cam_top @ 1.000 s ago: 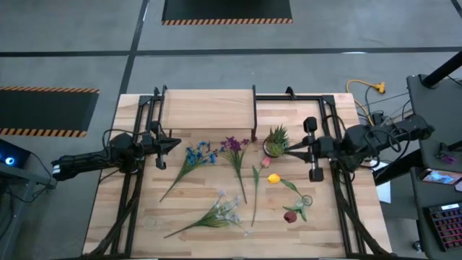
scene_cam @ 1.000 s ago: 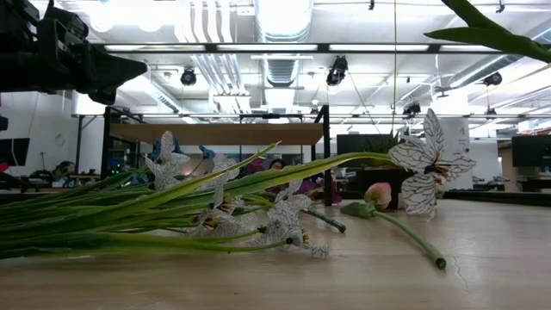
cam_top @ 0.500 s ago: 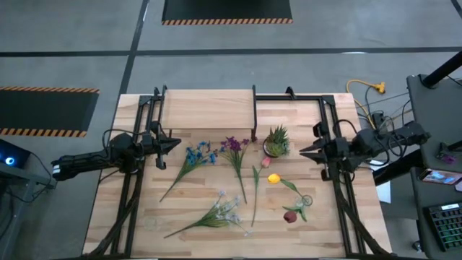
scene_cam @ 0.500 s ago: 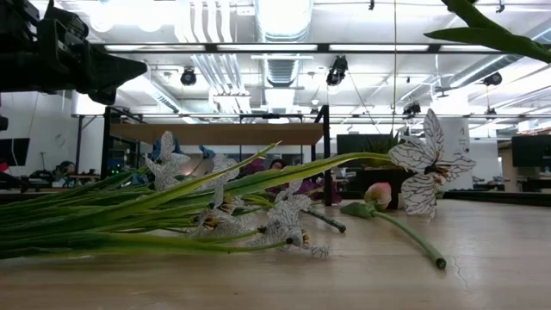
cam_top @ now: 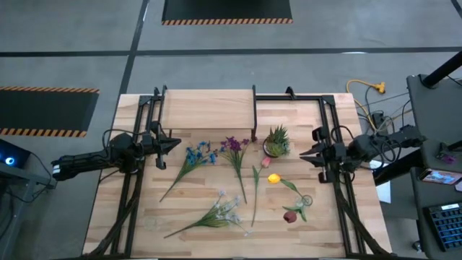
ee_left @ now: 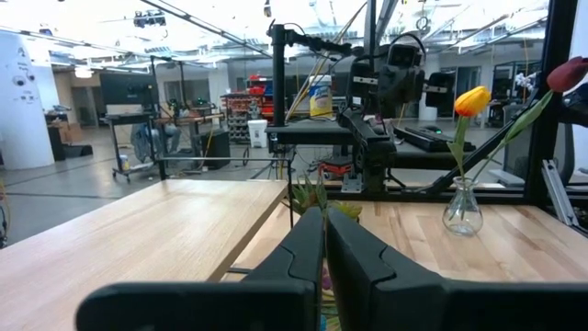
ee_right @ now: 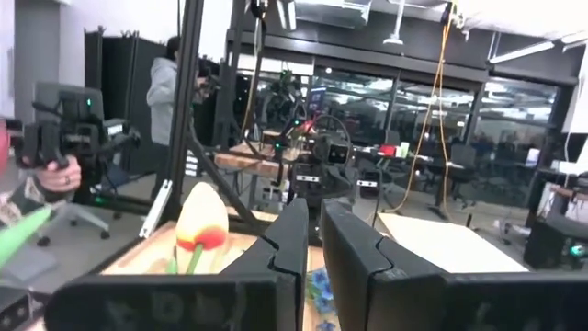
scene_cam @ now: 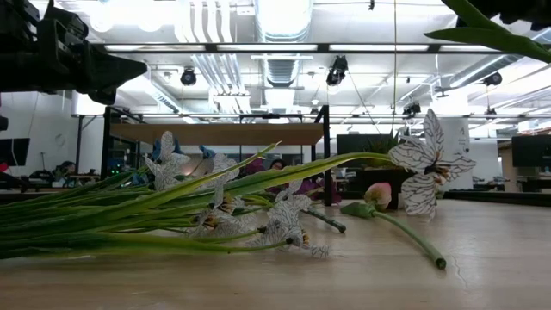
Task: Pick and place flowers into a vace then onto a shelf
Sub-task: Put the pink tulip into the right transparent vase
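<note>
While both arms hang above the table [cam_top: 108, 217] edges, the left claw [cam_top: 173, 144] at 9 o'clock is clenched with nothing in it; the right claw [cam_top: 303, 153] at 3 o'clock is clenched too, also with nothing held. Flowers [cam_top: 216, 180] lie loose mid-table between them. A vase [cam_top: 306, 200] with two stems sits toward 5 o'clock. Potted plant [cam_top: 276, 141] just beside the right claw. Shelf [cam_top: 208, 108] at 12 o'clock.

The shelf [cam_top: 209, 108] is standing at the table's [cam_top: 361, 217] far edge. The flowers [cam_top: 234, 177] are lying spread across the middle, nearer than the shelf. A potted plant [cam_top: 276, 141] is sitting just right of the shelf's right legs (far of the flowers), and a small vase [cam_top: 306, 201] is standing near-right.
</note>
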